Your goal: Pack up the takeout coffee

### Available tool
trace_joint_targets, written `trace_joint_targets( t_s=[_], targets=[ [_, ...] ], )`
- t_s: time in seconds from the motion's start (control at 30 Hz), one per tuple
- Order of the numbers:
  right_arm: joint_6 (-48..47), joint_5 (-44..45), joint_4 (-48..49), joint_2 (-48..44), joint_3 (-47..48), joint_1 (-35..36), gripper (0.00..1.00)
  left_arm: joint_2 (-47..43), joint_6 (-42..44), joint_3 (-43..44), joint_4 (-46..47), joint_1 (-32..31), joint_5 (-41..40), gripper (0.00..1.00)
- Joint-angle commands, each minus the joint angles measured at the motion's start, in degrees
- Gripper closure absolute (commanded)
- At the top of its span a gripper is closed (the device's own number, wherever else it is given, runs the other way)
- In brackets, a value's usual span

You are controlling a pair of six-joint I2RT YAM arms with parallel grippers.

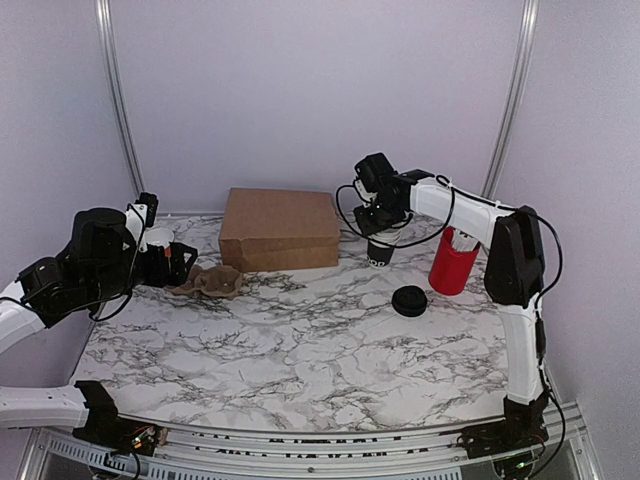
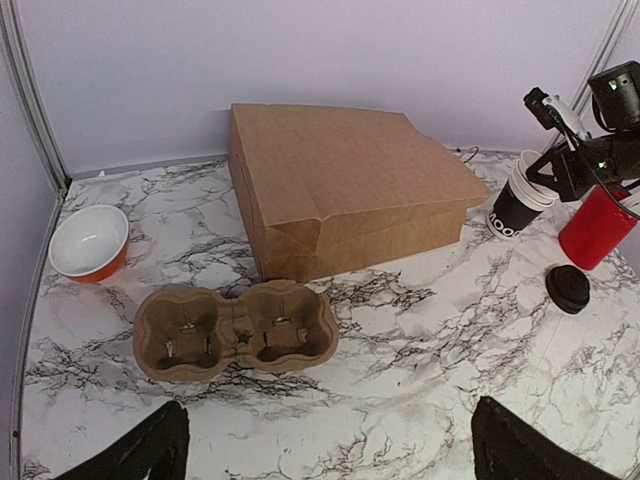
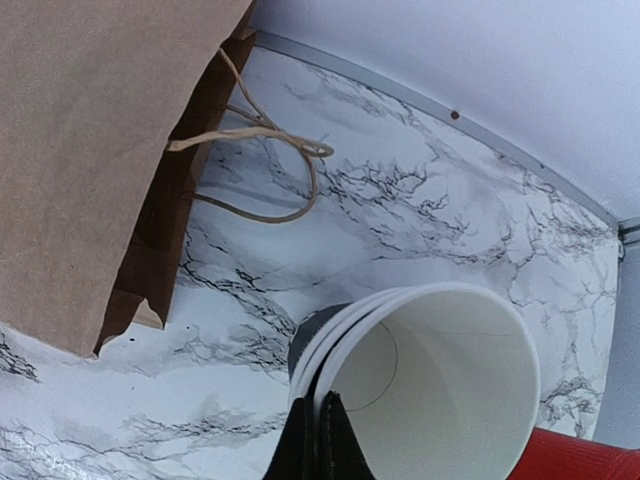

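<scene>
A stack of white-rimmed black cups [image 1: 380,250] stands at the back right, also in the left wrist view [image 2: 520,200]. My right gripper [image 1: 378,228] is shut on the rim of the stack's top cup [image 3: 440,380], one finger inside and one outside [image 3: 322,435]. The top cup is tilted a little off the cups below [image 3: 308,345]. No single cup stands apart from the stack. The round black lid [image 1: 408,300] lies on the table in front of the stack [image 2: 568,288]. My left gripper [image 1: 185,262] is open and empty [image 2: 330,445], just short of a brown cardboard cup carrier [image 2: 235,328].
A brown paper bag [image 1: 280,228] lies on its side at the back centre, its mouth and handles beside the cups [image 3: 90,150]. A red cylinder of white sticks [image 1: 453,262] stands right of the stack. An orange bowl [image 2: 90,240] sits far left.
</scene>
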Motion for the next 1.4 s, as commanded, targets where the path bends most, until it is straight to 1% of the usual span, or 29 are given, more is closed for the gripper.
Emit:
trace_joint_targets(
  t_s=[0.0,0.17,0.47,0.6,0.7,0.77,0.83,0.9,0.97,1.07,1.2,1.27,1.37],
  targets=[
    [-0.35,3.86,-0.09,-1.29,2.16,0.86,1.0,0.31,0.42,0.43,-0.86,0.24,-1.09,0.01],
    [-1.26,9.54,-1.18,-2.29,2.62,2.93,1.0,0.37,0.46,0.44,-0.91,0.25,-1.15,0.01],
    [-0.71,10.34,-2.35,-6.88,2.34,4.31,1.0,0.37,0.42,0.4,-0.97,0.24,-1.17,0.01],
    [0.02,9.08,-3.53,-9.15,1.08,5.34,1.0,0.54,0.38,0.4,-1.03,0.24,-0.8,0.01],
    [0.68,6.01,-2.29,-12.38,-2.75,6.47,1.0,0.87,-0.35,0.4,-0.95,0.24,0.66,0.01],
    [1.4,3.32,-1.42,-14.94,-5.84,7.19,1.0,1.45,-2.39,0.55,-0.66,0.24,3.09,0.01],
    [2.18,1.2,-0.31,-17.87,-9.12,8.52,1.0,2.63,-6.17,0.51,0.34,0.24,6.66,0.01],
    [3.04,-0.63,0.9,-20.36,-12.59,10.44,1.0,4.09,-10.64,-0.98,3.59,0.24,11.91,0.01],
    [3.76,-2.71,2.81,-22.68,-17.17,12.67,1.0,5.95,-14.8,-3.41,8.68,-0.51,15.49,0.01],
    [5.36,-5.48,5.18,-25.08,-21.58,15.63,1.0,10.4,-18.4,-5.73,15.51,-3.09,16.43,0.01],
    [6.59,-9.44,9.34,-26.77,-25.58,22.26,1.0,19.25,-22.81,-5.44,22.81,-7.21,17.09,0.01],
    [6.84,-9.56,10.21,-26.61,-26.11,25.11,1.0,23.18,-24.78,-4.63,26.16,-8.92,17.35,0.01],
    [7.13,-7.38,10.19,-25.7,-25.86,29.14,1.0,27.68,-27.71,-3.87,29.53,-10.17,17.15,0.01]
  ],
)
